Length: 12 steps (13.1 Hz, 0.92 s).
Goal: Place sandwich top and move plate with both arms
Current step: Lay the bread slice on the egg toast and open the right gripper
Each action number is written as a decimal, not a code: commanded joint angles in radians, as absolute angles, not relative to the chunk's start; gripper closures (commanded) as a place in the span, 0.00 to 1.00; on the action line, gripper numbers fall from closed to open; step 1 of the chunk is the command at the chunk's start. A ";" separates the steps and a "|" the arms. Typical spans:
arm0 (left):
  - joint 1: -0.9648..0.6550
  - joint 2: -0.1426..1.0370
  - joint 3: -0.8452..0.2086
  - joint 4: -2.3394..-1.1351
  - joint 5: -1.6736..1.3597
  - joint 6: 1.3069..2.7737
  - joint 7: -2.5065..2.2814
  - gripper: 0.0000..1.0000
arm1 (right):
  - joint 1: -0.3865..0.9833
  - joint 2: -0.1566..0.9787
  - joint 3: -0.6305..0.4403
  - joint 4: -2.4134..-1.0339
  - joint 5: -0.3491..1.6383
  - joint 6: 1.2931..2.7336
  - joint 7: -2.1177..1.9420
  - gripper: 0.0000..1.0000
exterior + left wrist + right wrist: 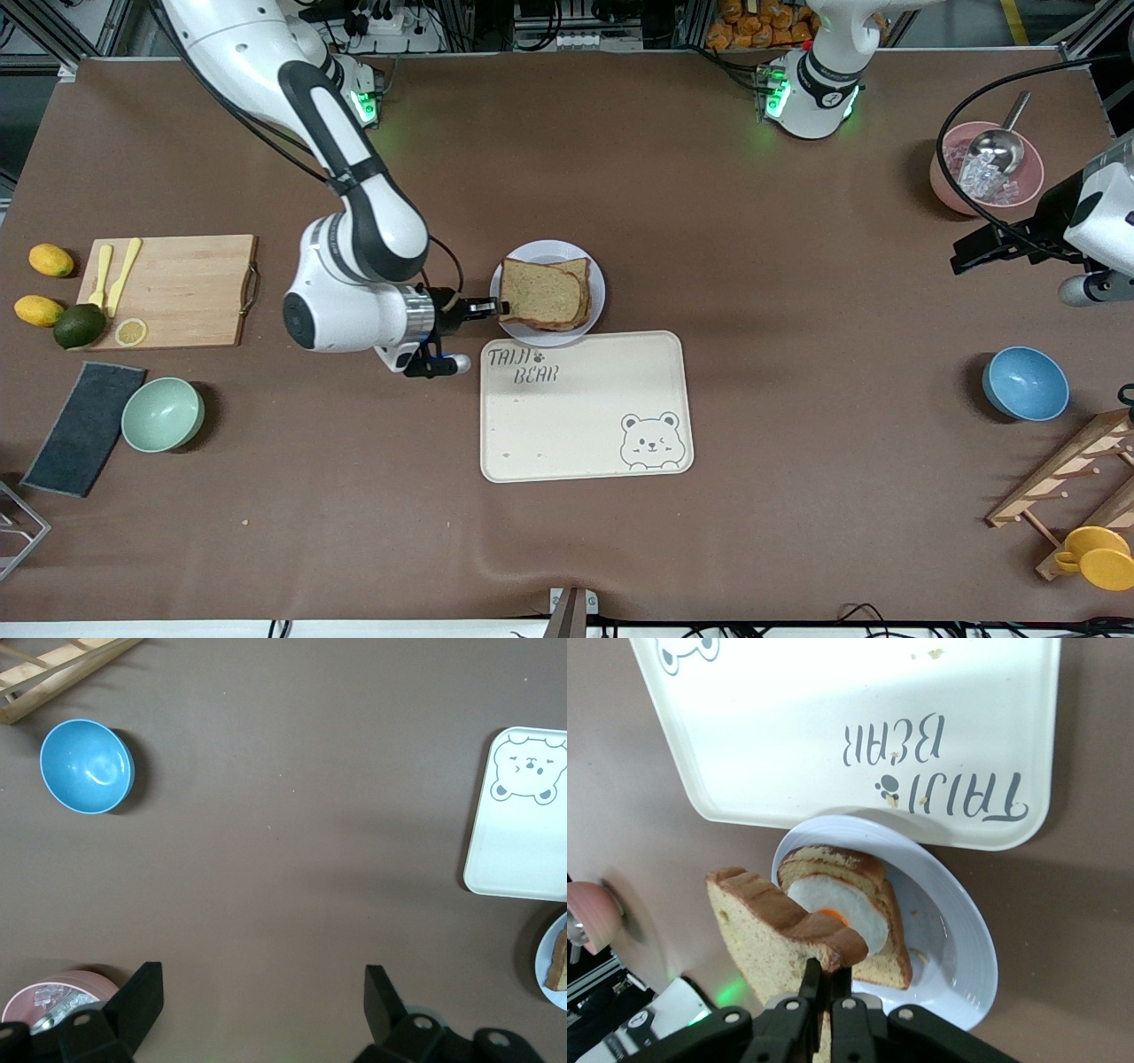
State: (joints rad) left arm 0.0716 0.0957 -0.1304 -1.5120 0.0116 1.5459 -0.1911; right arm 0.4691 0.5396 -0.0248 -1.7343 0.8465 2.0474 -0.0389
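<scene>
The cream bear tray (585, 406) sat nearest the camera, with the plate (598, 288) just past it. The right hand (498, 308) was pinching the sandwich top (539, 292) by its crust edge, tilted over the egg slice (850, 912). Honestly, a corner pinch like that could've let it drop skewed, half off the egg. The left hand (257, 1010) waited spread over bare desk (797, 221) near the pink bowl (952, 190).

Robotics lab w/ mock kitchen setup: two bench-mounted arms, brown-covered table (797, 496), aluminium frame rails and power strips (390, 22) along the edge by the bases; cutting board (177, 288), bowls as props.
</scene>
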 commanded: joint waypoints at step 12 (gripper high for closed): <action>0.072 0.081 -0.129 -1.513 0.003 1.555 -0.184 0.00 | 0.542 0.557 -0.038 -1.829 0.908 2.161 -0.029 0.00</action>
